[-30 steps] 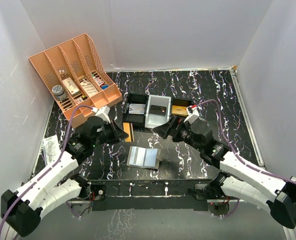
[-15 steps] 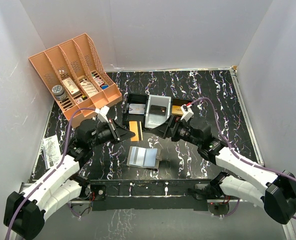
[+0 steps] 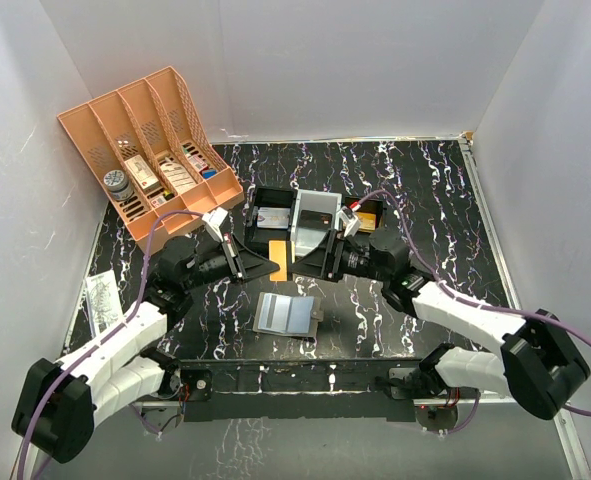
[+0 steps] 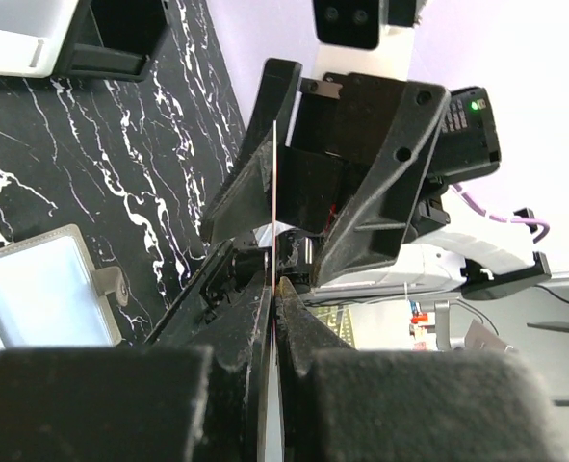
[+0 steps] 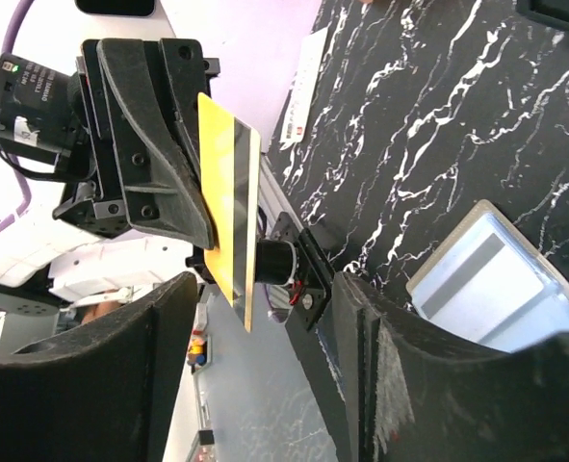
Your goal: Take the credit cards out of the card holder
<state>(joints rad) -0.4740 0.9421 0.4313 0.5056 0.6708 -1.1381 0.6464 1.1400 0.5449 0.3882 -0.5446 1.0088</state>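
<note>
In the middle of the overhead view the left gripper (image 3: 265,262) is clamped on an orange card (image 3: 278,256), held up off the table (image 3: 425,190) with one long edge turned toward the other arm. The left wrist view shows that card edge-on as a thin pale line rising from between the closed fingers. The right gripper (image 3: 310,260) faces it from the right of the frame, nose to nose with the left one. Its jaws stand apart, one finger on each side of the card's free end. In its own wrist view the card's yellow-orange face and dark stripe sit in the gap above the two spread fingers. Whether either finger already touches the plastic cannot be told from these angles, though a gap seems to remain. The card holder (image 3: 287,314) lies flat and open on the table just below the two grippers in the overhead frame, apart from both, grey-blue inside facing up. The right wrist view shows what looks like a pale card with a grey stripe lying in it. Above the grippers sits a black tray (image 3: 275,192), and a large orange organiser (image 3: 125,125) stands at the upper left of the frame.
</note>
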